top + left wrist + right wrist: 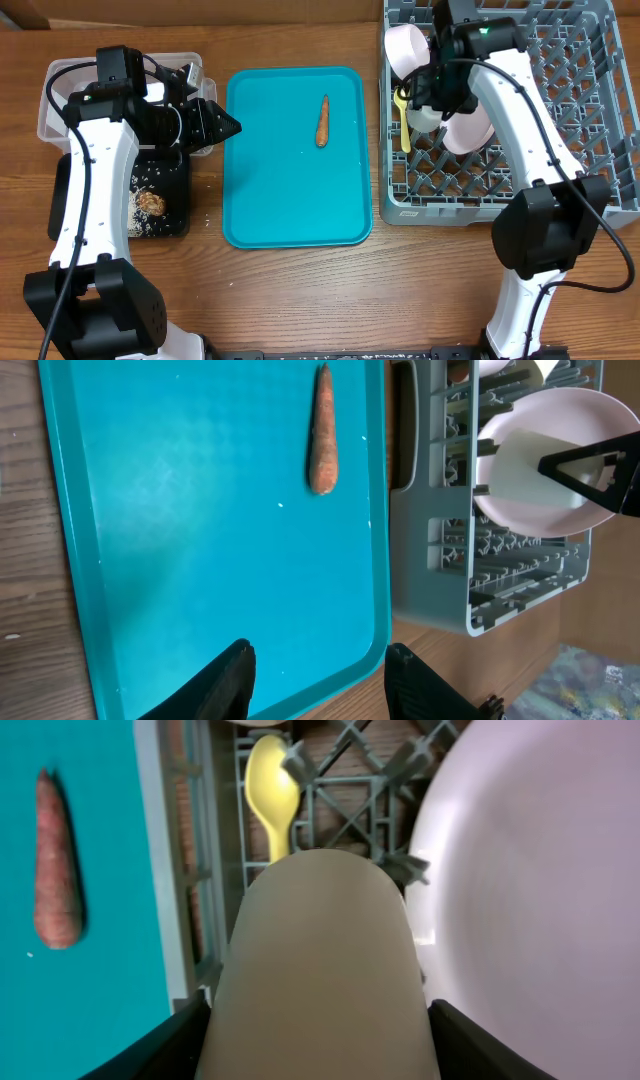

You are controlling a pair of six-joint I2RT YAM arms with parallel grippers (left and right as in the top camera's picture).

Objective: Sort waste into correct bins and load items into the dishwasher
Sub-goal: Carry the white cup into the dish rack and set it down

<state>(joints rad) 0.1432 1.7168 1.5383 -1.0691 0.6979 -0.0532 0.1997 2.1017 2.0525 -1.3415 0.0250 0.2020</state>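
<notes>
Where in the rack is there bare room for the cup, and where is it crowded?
The rack shows bare pegs across its right half, beyond the right arm. Crowded: its left edge, where yellow spoon, upper dish and lower dish surround the right tool holding the cup.

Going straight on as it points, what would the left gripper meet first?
Probably the carrot piece, lying on the teal tray in line with the open left gripper; if angled down, the tray surface first. Depth unclear.
</notes>
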